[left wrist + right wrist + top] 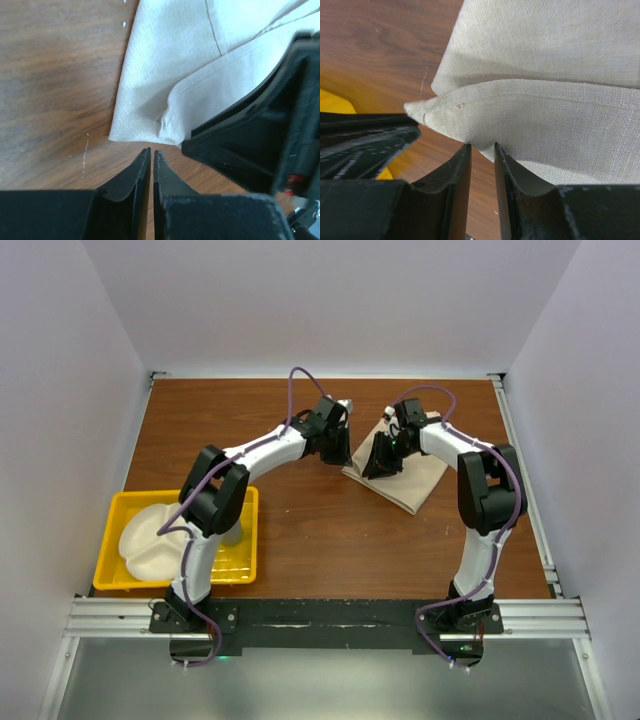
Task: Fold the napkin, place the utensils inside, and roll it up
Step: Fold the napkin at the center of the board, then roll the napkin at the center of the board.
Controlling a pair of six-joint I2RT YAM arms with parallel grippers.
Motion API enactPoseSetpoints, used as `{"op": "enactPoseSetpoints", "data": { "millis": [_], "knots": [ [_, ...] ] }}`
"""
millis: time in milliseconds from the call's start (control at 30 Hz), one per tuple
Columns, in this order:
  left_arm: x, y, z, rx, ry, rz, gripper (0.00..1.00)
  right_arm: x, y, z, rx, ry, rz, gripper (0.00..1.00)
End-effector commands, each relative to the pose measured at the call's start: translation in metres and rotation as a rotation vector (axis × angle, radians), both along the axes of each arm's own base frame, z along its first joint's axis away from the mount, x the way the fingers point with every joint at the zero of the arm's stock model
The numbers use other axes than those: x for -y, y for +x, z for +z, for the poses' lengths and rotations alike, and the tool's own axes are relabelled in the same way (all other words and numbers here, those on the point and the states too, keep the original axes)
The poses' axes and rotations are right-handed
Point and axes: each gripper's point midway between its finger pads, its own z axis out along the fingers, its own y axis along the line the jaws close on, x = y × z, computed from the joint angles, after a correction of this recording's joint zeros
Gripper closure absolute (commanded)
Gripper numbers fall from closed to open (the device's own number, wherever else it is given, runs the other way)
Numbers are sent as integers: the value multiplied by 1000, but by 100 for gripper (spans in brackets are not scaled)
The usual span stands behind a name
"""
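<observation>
The beige napkin (415, 480) lies folded on the wooden table, right of centre. My right gripper (380, 462) is at its left corner. In the right wrist view my right gripper (480, 146) is closed to a narrow gap on a raised hemmed fold of the napkin (545, 60), whose edge puckers into the tips. My left gripper (340, 452) is just left of the cloth. In the left wrist view my left gripper (151, 150) is shut with nothing in it, a sliver of wood short of the napkin (170, 60). The utensils are out of view.
A yellow tray (250, 540) holding a white plate (150, 540) sits at the near left of the table. One of the right gripper's fingers (240, 140) stands close beside my left fingertips. White walls enclose the table on three sides.
</observation>
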Motion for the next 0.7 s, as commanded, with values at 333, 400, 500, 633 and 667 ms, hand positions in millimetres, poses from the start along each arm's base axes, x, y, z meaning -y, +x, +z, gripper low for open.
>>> {"op": "enactPoseSetpoints", "data": {
  "millis": [333,400,500,633,667],
  "knots": [
    [25,19,61,32,-227,-2,86,1,14,48,66,43,13,62],
    [25,15,69,37,-242,0,85,4,14,51,71,39,4,62],
    [26,12,77,41,-272,2,85,-2,15,48,77,79,11,62],
    [29,17,70,14,-260,15,85,-16,16,33,33,176,-30,73],
    [32,22,68,12,-252,17,85,-19,17,32,32,193,-37,75]
  ]
}}
